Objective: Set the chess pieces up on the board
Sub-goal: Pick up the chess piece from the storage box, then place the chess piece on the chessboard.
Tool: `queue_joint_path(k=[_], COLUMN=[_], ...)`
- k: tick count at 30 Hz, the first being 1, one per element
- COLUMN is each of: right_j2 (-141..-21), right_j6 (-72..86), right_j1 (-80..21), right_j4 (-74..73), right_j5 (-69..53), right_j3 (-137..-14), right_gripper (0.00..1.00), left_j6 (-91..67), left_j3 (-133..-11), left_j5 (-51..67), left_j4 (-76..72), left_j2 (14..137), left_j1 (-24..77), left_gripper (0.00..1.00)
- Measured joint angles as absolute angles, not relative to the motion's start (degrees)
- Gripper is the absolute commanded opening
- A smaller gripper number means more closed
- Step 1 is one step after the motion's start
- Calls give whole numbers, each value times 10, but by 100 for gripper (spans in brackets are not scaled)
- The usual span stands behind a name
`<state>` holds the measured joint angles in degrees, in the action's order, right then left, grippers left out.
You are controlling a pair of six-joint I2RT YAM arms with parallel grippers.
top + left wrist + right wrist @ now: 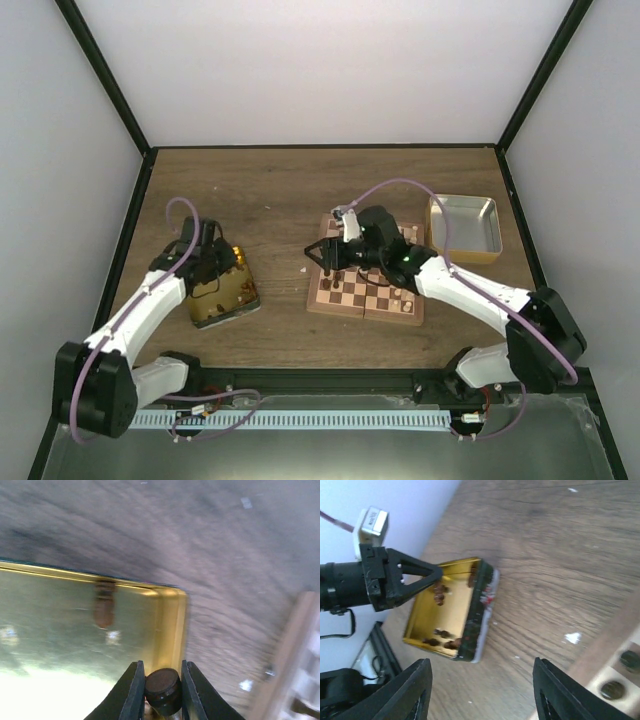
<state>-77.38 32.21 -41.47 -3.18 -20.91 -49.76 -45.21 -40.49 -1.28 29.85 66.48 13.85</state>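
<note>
My left gripper [161, 687] is shut on a dark brown chess piece [163, 690] and holds it over the right rim of the shiny gold tin [170, 625]. In the top view the left gripper [213, 262] hangs over the gold tin [222, 290], left of the board [366, 292]. Several dark pieces lie in the tin [438, 594]. My right gripper [322, 256] is open and empty above the board's left edge; its fingers [410, 692] frame bare table. Dark pieces stand on the board [612, 690]. Some cream pieces show on its right side.
A silver tin [465, 228] stands at the back right beside the board. Black frame posts and white walls enclose the wooden table [280, 200]. A white speck [573, 638] lies on the table between tin and board.
</note>
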Motion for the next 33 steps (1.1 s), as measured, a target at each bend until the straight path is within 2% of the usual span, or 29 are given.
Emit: queue_joint_path(k=[7,16,22,33], right_j2=[-813,-932,-961,-988], right_j6=[396,495,538,578], right_j1=[-464,-500,-500,-500], right_j4=[94,131,125,116], right_j5=[-251,-251,-245,-256], right_j3=[-498,-591,-639,-641], right_gripper=[61,52,48,38], left_j6=[-518,-588,-606,-615], left_j3=[-405,-412,-412,-411], left_j5=[91,204,232,246], left_j4=[244,181,157,138], left_j2=[587,593,599,611], left_j1=[138,138,138,138], left_gripper=[16,17,18,18])
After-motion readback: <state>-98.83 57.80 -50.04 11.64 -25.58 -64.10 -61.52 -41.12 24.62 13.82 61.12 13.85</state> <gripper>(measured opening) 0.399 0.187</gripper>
